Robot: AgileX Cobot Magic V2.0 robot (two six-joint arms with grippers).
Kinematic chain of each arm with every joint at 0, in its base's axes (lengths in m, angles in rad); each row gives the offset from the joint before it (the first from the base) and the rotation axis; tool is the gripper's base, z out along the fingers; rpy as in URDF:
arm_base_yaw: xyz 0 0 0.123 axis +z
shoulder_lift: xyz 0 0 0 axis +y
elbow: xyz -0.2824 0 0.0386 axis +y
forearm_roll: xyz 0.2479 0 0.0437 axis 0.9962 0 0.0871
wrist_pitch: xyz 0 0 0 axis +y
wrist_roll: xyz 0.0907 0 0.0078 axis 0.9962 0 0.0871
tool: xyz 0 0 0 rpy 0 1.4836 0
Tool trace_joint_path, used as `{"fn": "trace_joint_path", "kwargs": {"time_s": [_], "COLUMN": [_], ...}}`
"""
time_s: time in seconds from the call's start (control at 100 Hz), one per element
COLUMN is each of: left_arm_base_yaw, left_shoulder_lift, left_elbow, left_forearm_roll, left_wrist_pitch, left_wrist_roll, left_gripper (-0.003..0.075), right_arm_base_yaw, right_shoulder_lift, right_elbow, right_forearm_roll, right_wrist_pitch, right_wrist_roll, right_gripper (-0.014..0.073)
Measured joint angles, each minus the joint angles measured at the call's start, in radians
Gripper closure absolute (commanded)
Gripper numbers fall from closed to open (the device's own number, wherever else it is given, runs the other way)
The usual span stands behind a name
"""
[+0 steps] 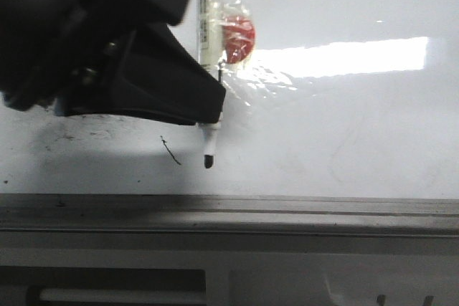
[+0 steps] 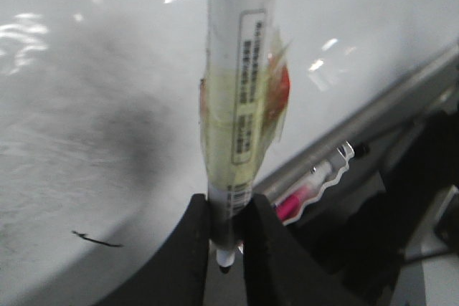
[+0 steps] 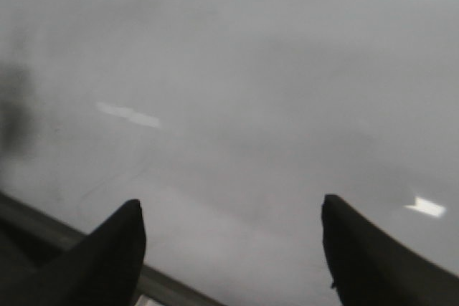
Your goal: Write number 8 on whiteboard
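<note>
Front view showed the left gripper (image 1: pixel 208 109), big and black, up in the top left corner, squeezed tight on a whiteboard marker (image 1: pixel 209 48). The marker stood nearly straight up and down, with yellowish tape wrapped on its barrel and a red patch (image 1: pixel 239 37) just beside it. Its black tip (image 1: pixel 209 160) pointed down at the whiteboard (image 1: pixel 344 127), close to the board's near edge, but I could not tell if it touched. Just beside the tip, on its left, was a short thin black stroke (image 1: pixel 171 150). No number 8 was drawn on the board. A bright strip of glare (image 1: pixel 337 57) shone on the glossy white board, and a grey metal rail (image 1: pixel 229 213) ran along its near edge. Left wrist view showed the two black fingers (image 2: pixel 188 249) pinching the marker (image 2: pixel 240 91) near its tip, with a printed label on its barrel. The short black stroke (image 2: pixel 97 239) lay on the board (image 2: pixel 86 91) off to one side. A pink and clear pen (image 2: pixel 315 180) rested beside the rail (image 2: pixel 373 112). Right wrist view showed the right gripper (image 3: pixel 233 252) with its two dark fingers (image 3: pixel 115 256) far apart and nothing between them, over a plain grey-white part of the board (image 3: pixel 237 91).
</note>
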Motion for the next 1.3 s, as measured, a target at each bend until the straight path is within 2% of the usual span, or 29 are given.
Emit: {"fn": "trace_joint_path", "kwargs": {"time_s": [0.13,0.29,0.43,0.53,0.78,1.05,1.3], "left_arm_base_yaw": [0.0,0.0,0.0,0.0,0.0,0.0,0.0], "left_shoulder_lift": [-0.089,-0.164,-0.183,-0.183,-0.183,-0.183,-0.183], "left_elbow": [0.002,0.002,0.002,0.005,0.005,0.005,0.005], "left_forearm_roll": [0.103,0.135,0.135,0.135,0.135,0.135,0.135], "left_wrist_pitch": [0.129,0.207,0.268,0.302,0.305,0.305,0.307], "left_wrist_roll": [0.099,0.277,0.389,0.434,0.468,0.475,0.476], "left_gripper": [0.0741,0.0741,0.0741,0.0741,0.0741,0.0741,0.0741], "right_arm_base_yaw": [0.062,0.146,0.223,0.275,0.375,0.396,0.396], "right_shoulder_lift": [0.036,0.12,0.21,0.275,0.406,0.535,0.624], "right_elbow": [0.0,0.0,-0.004,-0.003,-0.003,-0.008,-0.088], "right_forearm_roll": [0.244,0.56,0.754,0.838,1.065,1.3,1.359], "right_wrist_pitch": [0.013,0.023,0.034,0.037,-0.032,-0.06,-0.043], "right_wrist_roll": [-0.229,-0.558,-0.808,-0.921,-1.14,-1.371,-1.417], "right_gripper": [0.0135,0.0135,0.0135,0.0135,0.0135,0.0135,0.0135]}}
